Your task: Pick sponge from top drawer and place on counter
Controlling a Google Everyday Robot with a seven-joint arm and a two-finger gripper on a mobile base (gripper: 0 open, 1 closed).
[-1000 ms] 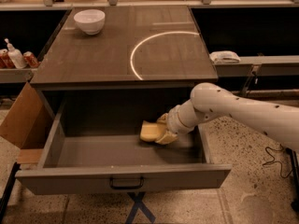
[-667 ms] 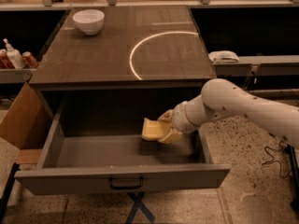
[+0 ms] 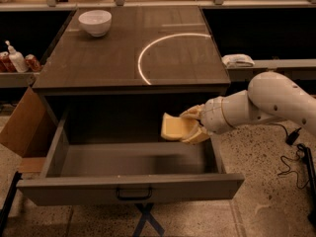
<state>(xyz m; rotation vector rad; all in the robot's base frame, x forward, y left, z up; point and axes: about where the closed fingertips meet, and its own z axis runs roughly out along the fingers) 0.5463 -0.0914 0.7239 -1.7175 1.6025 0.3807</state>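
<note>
The top drawer is pulled wide open below the counter, its dark handle at the front centre. My gripper comes in from the right and is shut on the pale yellow sponge. It holds the sponge in the air above the drawer's right half, just below the counter's front edge. The sponge tilts a little and touches nothing else. The counter's white arc lies right of centre.
A white bowl stands at the counter's far left corner. A cardboard box leans at the drawer's left. Bottles sit on a left shelf, a white cloth on a right shelf. Cables lie on the floor right.
My gripper has lifted the sponge up off the drawer floor and now holds it higher, near the level of the counter's front edge. The arm has risen with it.
</note>
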